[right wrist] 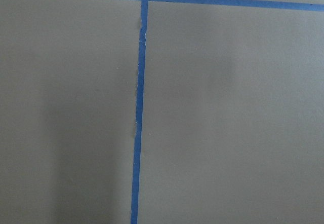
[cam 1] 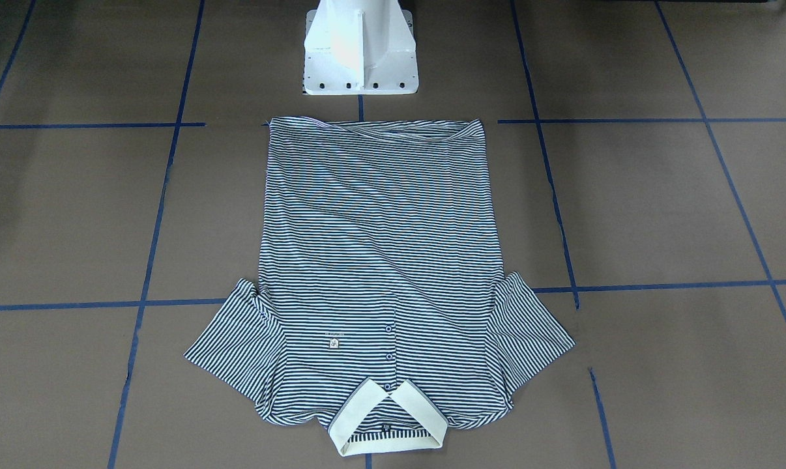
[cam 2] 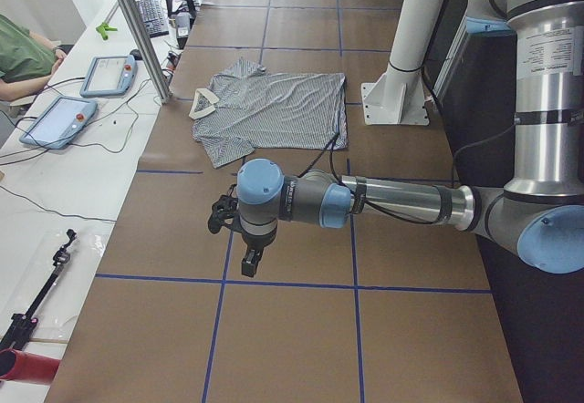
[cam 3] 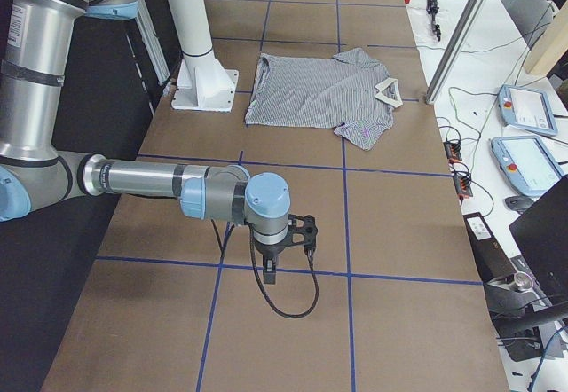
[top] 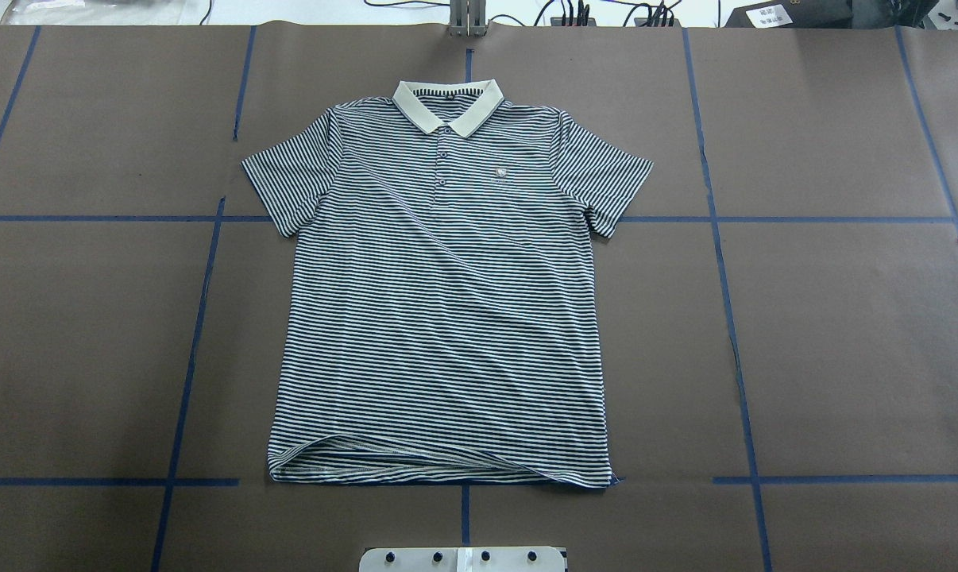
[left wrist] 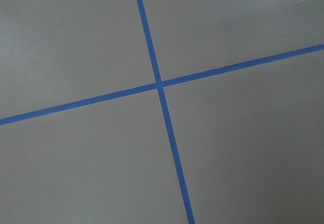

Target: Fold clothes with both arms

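Brown paper covers the table (top: 844, 318), marked into large squares by blue tape lines (top: 724, 318). One polo shirt (top: 447, 318) with thin navy-and-white stripes lies flat and face up in the middle of the table, unfolded. Its cream collar (top: 447, 107) is at the far edge from the robot, and its hem (top: 439, 469) is nearest the white pedestal (cam 1: 360, 52), close to it but not touching. The 2 short sleeves spread out to the left and right. 3 buttons (cam 1: 389, 356) run down from the collar, and a small chest patch (top: 499, 172) sits beside them. The hem is slightly rumpled, with shallow wrinkles running across the body.

Neither arm touches the shirt. The left arm (cam 2: 401, 204) reaches out level over bare paper toward the table's left end, with the left gripper (cam 2: 248, 262) hanging well apart from the shirt, near a tape line. The right arm (cam 3: 142, 179) does the same toward the right end, and the right gripper (cam 3: 269, 272) hangs above a tape line. Whether the fingers of either gripper are apart or together cannot be told from these side views. Both wrist cameras show only brown paper and crossing tape.

Past the far edge, 2 handheld control tablets (cam 2: 57, 120) lie on a white bench, next to a person's green sleeve (cam 2: 23, 52).
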